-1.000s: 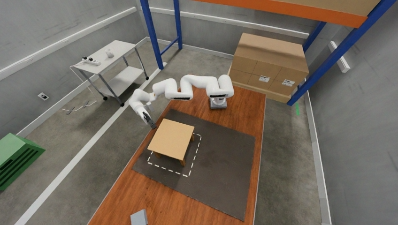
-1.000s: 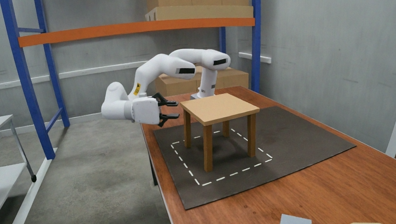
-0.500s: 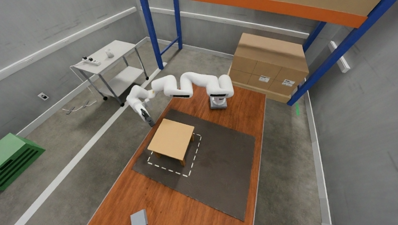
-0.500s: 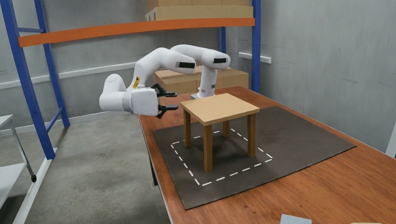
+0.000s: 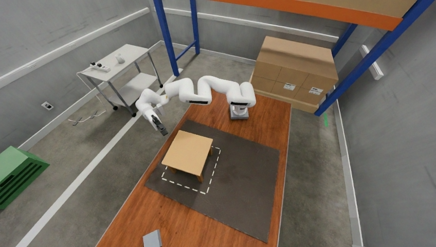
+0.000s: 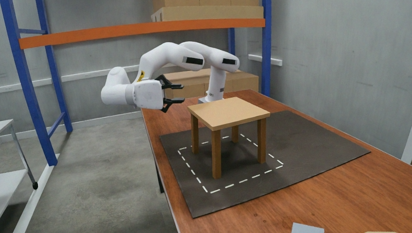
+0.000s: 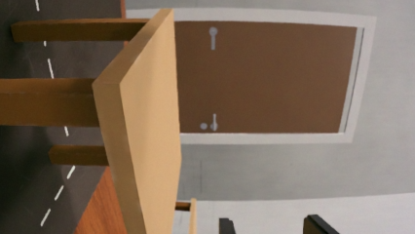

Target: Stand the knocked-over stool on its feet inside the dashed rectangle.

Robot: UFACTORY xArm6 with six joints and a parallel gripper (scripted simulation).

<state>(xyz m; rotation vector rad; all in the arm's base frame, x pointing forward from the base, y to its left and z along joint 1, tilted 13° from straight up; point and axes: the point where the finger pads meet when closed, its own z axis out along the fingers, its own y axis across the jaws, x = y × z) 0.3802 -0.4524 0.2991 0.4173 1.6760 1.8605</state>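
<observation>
The wooden stool [image 5: 187, 151] stands upright on its legs on the dark mat [image 5: 244, 171], inside the white dashed rectangle [image 5: 211, 178]. It also shows in the exterior view [image 6: 228, 112], with the dashed rectangle [image 6: 239, 181] around its feet. My gripper [image 5: 163, 131] hovers off the table's left edge, apart from the stool and a little above its top. In the exterior view my gripper [image 6: 181, 92] has its fingers apart with nothing between them. The wrist view shows the stool [image 7: 146, 132] turned sideways and my fingertips at the bottom edge.
My arm's base [image 5: 239, 111] stands at the table's far end. A grey block [image 5: 152, 238] lies at the near edge. A stack of cardboard boxes [image 5: 295, 70], blue rack posts [image 5: 166, 36], a metal cart [image 5: 122, 73] and a green unit [image 5: 15, 171] stand on the floor around.
</observation>
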